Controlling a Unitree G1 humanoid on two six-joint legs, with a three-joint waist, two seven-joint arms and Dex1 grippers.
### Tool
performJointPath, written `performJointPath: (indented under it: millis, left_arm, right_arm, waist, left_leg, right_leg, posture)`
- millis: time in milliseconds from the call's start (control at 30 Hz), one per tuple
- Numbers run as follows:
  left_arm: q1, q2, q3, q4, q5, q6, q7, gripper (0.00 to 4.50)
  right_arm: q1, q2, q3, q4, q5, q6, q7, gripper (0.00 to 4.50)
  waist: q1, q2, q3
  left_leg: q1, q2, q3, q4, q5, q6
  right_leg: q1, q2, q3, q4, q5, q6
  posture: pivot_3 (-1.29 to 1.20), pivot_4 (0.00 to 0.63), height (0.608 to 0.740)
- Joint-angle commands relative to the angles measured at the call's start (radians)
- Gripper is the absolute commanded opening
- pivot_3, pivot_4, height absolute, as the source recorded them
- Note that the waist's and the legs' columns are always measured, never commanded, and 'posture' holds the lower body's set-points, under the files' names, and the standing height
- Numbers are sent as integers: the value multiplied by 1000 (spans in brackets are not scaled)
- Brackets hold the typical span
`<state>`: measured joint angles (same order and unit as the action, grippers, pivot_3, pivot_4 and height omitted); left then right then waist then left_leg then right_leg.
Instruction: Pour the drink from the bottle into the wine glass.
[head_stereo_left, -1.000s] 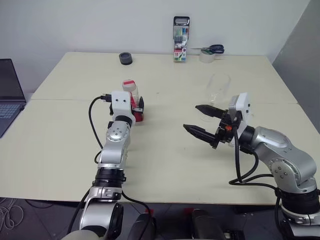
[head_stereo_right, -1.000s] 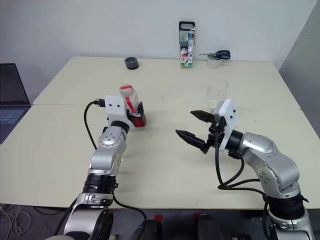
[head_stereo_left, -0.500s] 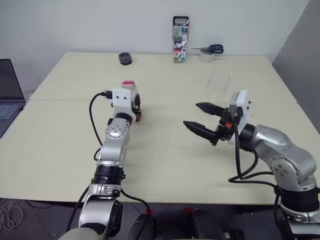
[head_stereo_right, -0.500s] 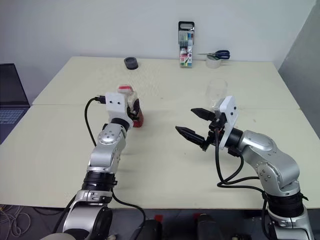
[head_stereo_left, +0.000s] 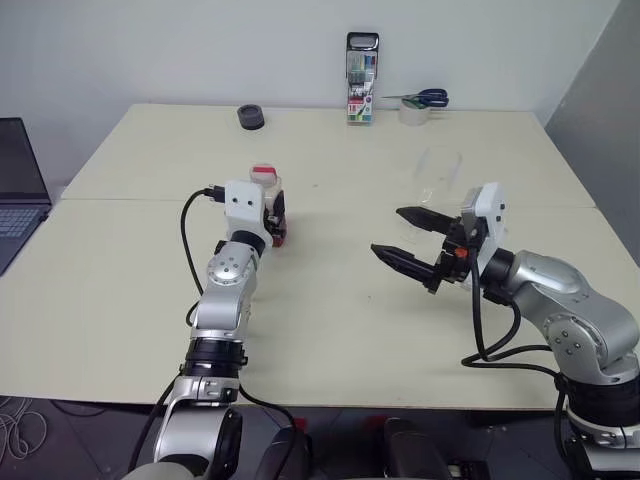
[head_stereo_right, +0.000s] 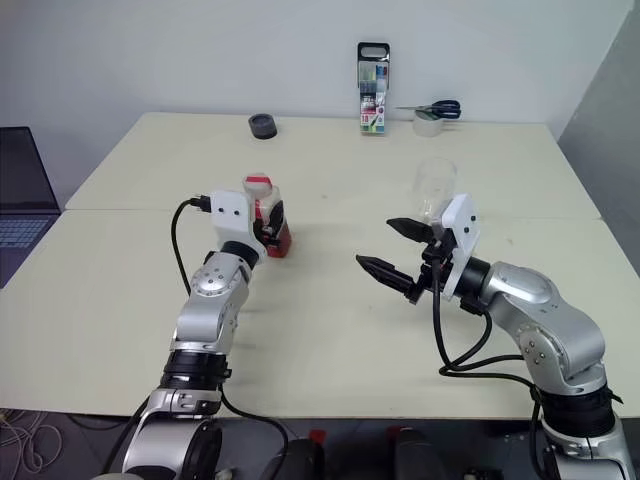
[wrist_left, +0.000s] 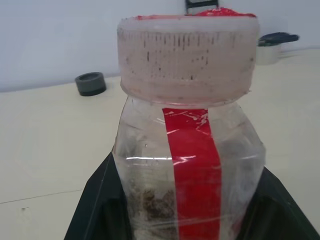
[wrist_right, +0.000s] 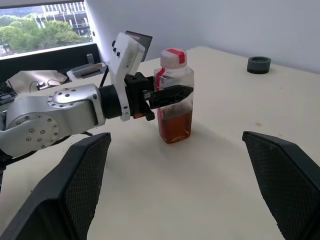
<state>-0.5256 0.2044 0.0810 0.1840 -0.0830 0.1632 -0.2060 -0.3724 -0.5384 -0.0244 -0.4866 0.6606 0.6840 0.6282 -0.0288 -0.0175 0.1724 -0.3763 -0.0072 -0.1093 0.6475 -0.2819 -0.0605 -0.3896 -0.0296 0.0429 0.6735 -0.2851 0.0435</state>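
The bottle (head_stereo_left: 266, 196) stands upright on the table at left of centre, with its red-and-white cap (head_stereo_left: 263, 176) on. The reddish-brown drink (wrist_right: 174, 125) fills its lower part. My left gripper (head_stereo_left: 274, 214) is shut on the bottle's middle, one black finger (wrist_right: 169, 93) across its front. In the left wrist view the bottle (wrist_left: 190, 150) sits between the two fingers. The wine glass (head_stereo_right: 436, 184) stands at the right, just behind my right gripper (head_stereo_left: 388, 232). That gripper is open, pointing left toward the bottle, with nothing in it.
Along the table's far edge lie a black tape roll (head_stereo_left: 251, 117), a pack of markers (head_stereo_left: 361, 92), scissors (head_stereo_left: 425, 97) and a clear tape roll (head_stereo_left: 413, 112). A laptop (head_stereo_left: 15, 190) sits off the left side.
My left gripper has shut on the bottle, which leaned briefly and now stands straight. The right arm has stayed still.
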Motion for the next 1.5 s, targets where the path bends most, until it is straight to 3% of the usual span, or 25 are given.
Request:
performJointPath:
  millis: [33, 267, 500, 667, 1033, 1467, 1500]
  left_arm:
    - [6, 17, -34, -66, -70, -6, -139, 1841]
    - [-35, 57, -95, -65, -164, 2, -410, 1823]
    - [-99, 83, -158, -15, -211, -10, -640, 1821]
    - [-151, 110, -270, 82, -160, -152, -871, 1821]
    - [-235, 20, -259, 192, -216, -141, -988, 1818]
    - [-231, 16, -251, 181, -215, -121, -1008, 1818]
    - [-229, 18, -251, 178, -214, -120, -1008, 1818]
  right_arm:
    - [-4, -6, -19, -42, -12, -31, -6, 4500]
    - [21, -27, -46, -73, -15, -21, -22, 4500]
    - [64, -39, -76, -160, -17, 37, -137, 4500]
    - [44, -14, -82, -222, 29, 83, -205, 4500]
    - [-42, 17, -3, -231, 53, 174, -271, 4500]
    - [-94, 66, 52, -155, -24, 148, -287, 4500]
    - [-96, 70, 52, -150, -27, 145, -284, 4325]
  waist:
    - [0, 0, 0]
    - [1, 0, 0]
    - [0, 0, 0]
    - [-2, 0, 0]
    - [-4, 0, 0]
    - [-4, 0, 0]
    - [-4, 0, 0]
  left_leg:
    - [0, 0, 0, 0, 0, 0]
    - [-1, 0, -1, 1, 0, 0]
    - [-2, 0, -1, 1, 0, 0]
    - [-2, 0, -1, 0, 0, 0]
    - [-3, 0, -2, 1, 0, 1]
    - [-3, 0, -2, 1, 0, 1]
    - [-3, 0, -2, 1, 0, 1]
  right_leg:
    - [0, 0, 0, 0, 0, 0]
    - [0, 0, -1, 0, 0, 0]
    - [-1, 1, -1, -1, 0, 0]
    - [-1, 1, -1, -1, 0, 0]
    - [-1, 1, -1, -1, 0, 0]
    - [-2, 2, -1, 0, 0, 0]
    - [-2, 2, -1, 0, 0, 0]
  posture:
    - [0, 150, 740]
    - [0, 150, 740]
    - [0, 150, 740]
    - [0, 150, 740]
    - [0, 150, 740]
    - [0, 150, 740]
    - [0, 150, 740]
